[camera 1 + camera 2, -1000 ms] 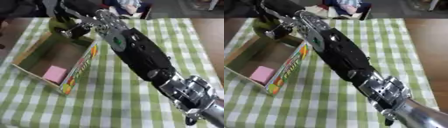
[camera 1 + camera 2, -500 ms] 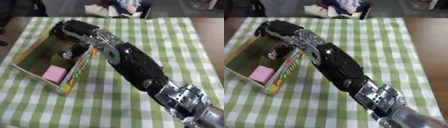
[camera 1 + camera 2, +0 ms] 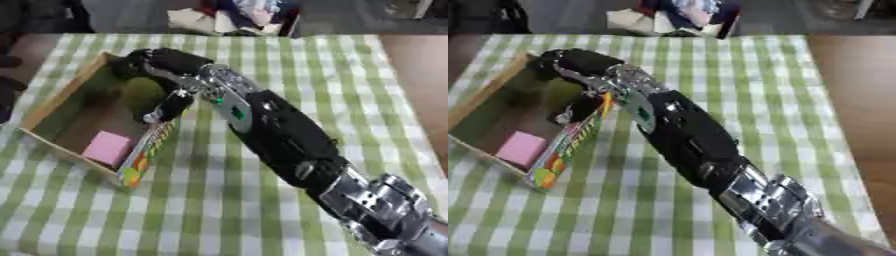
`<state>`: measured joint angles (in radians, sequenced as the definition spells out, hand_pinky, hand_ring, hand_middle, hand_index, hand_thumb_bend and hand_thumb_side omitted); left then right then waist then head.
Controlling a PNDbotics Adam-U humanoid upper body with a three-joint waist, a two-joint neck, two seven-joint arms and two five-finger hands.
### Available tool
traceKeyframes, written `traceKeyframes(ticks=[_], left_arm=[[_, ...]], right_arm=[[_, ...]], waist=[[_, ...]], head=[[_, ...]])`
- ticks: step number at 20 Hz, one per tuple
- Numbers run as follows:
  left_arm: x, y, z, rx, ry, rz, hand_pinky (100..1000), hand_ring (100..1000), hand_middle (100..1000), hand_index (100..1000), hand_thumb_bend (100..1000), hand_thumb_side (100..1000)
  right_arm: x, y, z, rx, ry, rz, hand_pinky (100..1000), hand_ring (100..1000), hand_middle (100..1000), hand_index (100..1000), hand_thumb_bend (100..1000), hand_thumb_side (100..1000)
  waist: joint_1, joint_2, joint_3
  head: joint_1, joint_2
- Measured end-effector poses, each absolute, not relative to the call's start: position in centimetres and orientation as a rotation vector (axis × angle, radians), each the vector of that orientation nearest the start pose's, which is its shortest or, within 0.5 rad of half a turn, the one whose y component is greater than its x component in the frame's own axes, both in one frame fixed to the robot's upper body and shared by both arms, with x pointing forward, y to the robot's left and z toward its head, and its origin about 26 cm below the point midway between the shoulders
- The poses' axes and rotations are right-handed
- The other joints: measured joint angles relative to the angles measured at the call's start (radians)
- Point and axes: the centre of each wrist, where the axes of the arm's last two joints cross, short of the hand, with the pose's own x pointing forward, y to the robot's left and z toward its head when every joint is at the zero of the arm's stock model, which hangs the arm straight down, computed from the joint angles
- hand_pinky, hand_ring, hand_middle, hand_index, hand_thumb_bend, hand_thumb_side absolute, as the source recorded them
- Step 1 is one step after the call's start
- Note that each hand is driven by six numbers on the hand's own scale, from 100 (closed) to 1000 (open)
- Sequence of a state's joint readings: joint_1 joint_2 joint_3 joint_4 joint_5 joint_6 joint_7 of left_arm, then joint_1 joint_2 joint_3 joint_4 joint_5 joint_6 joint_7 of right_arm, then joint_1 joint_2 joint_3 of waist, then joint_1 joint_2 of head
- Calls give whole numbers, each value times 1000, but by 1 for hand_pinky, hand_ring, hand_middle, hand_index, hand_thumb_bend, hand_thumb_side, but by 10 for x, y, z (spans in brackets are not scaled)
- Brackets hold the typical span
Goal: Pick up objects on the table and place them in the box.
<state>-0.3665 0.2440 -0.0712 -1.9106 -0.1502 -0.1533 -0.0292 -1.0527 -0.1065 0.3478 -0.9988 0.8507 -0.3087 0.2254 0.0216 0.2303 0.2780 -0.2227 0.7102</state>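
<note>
The right arm (image 3: 280, 135) reaches in from the near right corner of the worktop (image 3: 350, 90), which is covered with a green and white checked cloth, and stretches across it toward the far left. Its robot hand (image 3: 153, 62) hangs over the open cardboard box (image 3: 61, 97) that sits by the left edge of the worktop, with the wrist crossing above the box's right wall. The fingers are curled downward into the box, and one dark finger (image 3: 171, 107) points down along the inside of that wall, which carries a colourful printed strip. The hand is open, with the thumb spread apart from the other fingers and a round green thing in the gap between them. A flat pink square thing (image 3: 108, 147) lies on the floor of the box at its near end, just beside the printed wall and apart from the fingers. Beyond the far edge of the worktop lies a heap of mixed coloured items (image 3: 236, 15).
</note>
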Motion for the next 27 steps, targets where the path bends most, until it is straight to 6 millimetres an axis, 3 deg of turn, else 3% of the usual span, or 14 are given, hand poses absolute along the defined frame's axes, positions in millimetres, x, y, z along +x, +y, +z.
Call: traceKeyframes(ticks=[7,14,17,20,24,27], left_arm=[[318,230,183,166,-2371,-496,570,710,734,803,523,656],[318,233,173,168,-2336,-496,547,665,674,761,512,665],[318,232,170,162,-2326,-508,545,662,669,758,512,667],[319,232,164,155,-2297,-529,556,715,730,846,603,772],[328,212,148,60,-2181,-623,566,758,782,923,696,776],[337,184,138,-70,-2111,-674,546,749,784,959,728,725]], right_arm=[[444,-90,229,815,2819,-2010,720,819,920,981,423,404],[424,-118,261,854,2985,-1666,700,791,871,957,402,403],[413,-125,272,853,3020,-1586,698,788,867,955,401,404],[403,-129,280,844,3054,-1533,675,761,821,930,380,409],[390,-147,284,825,3133,-1363,675,759,811,924,358,410],[376,-149,285,812,3163,-1239,681,761,809,923,346,412]], waist=[[-7,-2,-41],[-15,-9,-121],[-15,-10,-126],[-17,-12,-149],[-10,-20,-246],[-6,-22,-279]], head=[[24,0],[68,0],[78,0],[84,0],[117,0],[135,0]])
